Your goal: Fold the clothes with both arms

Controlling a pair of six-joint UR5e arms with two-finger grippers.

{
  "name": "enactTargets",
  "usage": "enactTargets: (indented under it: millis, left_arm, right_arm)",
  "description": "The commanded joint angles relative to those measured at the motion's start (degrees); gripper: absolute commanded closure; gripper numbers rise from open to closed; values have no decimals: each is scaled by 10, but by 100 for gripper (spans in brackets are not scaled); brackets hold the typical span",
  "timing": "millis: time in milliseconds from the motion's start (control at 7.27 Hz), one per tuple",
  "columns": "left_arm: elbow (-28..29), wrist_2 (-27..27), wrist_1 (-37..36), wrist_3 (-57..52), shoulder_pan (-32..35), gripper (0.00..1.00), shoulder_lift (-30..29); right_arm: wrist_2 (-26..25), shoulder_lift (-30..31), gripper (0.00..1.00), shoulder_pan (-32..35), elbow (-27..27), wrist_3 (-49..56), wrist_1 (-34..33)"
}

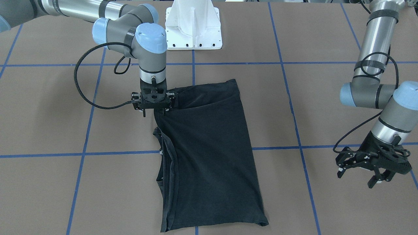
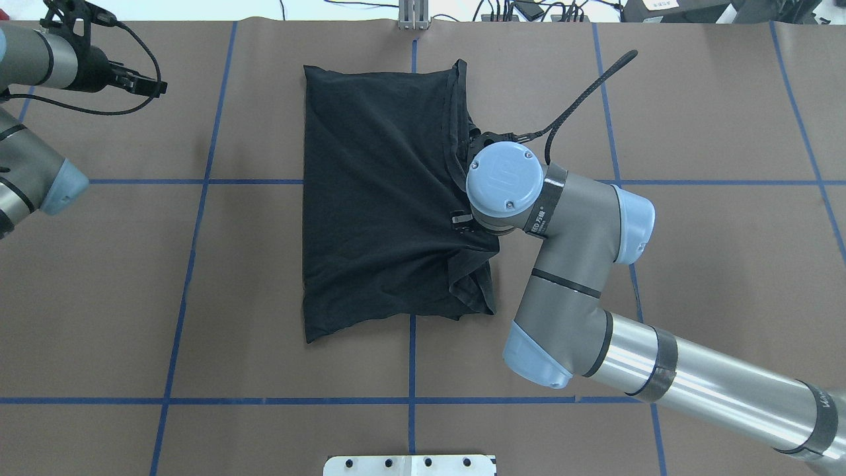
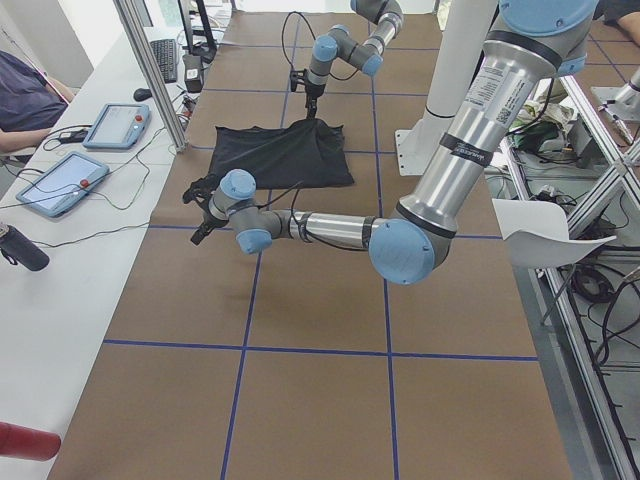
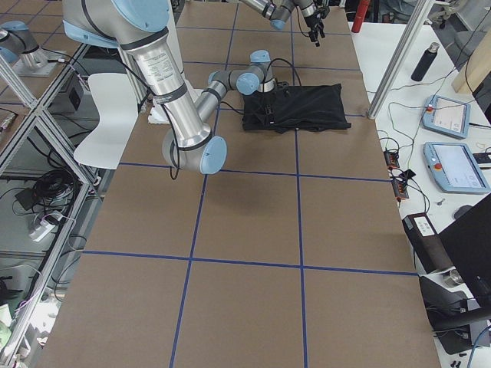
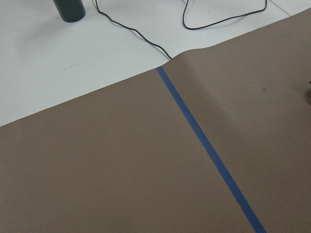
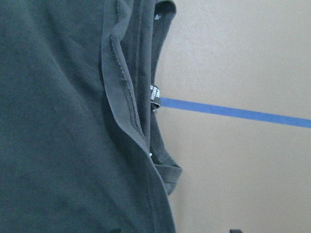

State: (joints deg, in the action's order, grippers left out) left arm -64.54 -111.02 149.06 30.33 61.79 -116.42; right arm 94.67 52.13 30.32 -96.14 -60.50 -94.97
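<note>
We see both arms built alike: the right arm (image 2: 568,291) and the left arm (image 1: 375,42) are polished silver tubes between matte grey joint housings, each housing closed by a round light-blue cap (image 2: 504,178) with four small screws and an embossed logo. Black bands (image 2: 664,374) ring the tubes, one near the right wrist bearing white lettering we cannot read, and a braided black cable (image 1: 78,85) runs outside each arm. The right gripper (image 1: 155,112) and left gripper (image 1: 357,178) are black and open-framed with small white details, and the pedestal (image 1: 193,24) is white with a row of dark bolt holes.
</note>
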Motion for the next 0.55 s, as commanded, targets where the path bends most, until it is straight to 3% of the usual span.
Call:
enactTargets:
  millis: [0, 138, 413]
  left_arm:
    - [-29, -7, 0, 61, -1, 0, 1]
    - [-56, -30, -3, 115, -5, 0, 10]
    - [-113, -30, -4, 146, -25, 0, 41]
  right_arm:
    - [1, -5, 1, -3, -9, -48, 17]
    - [-4, 9, 1, -11, -10, -75, 88]
    - [-51, 14, 3, -52, -10, -148, 102]
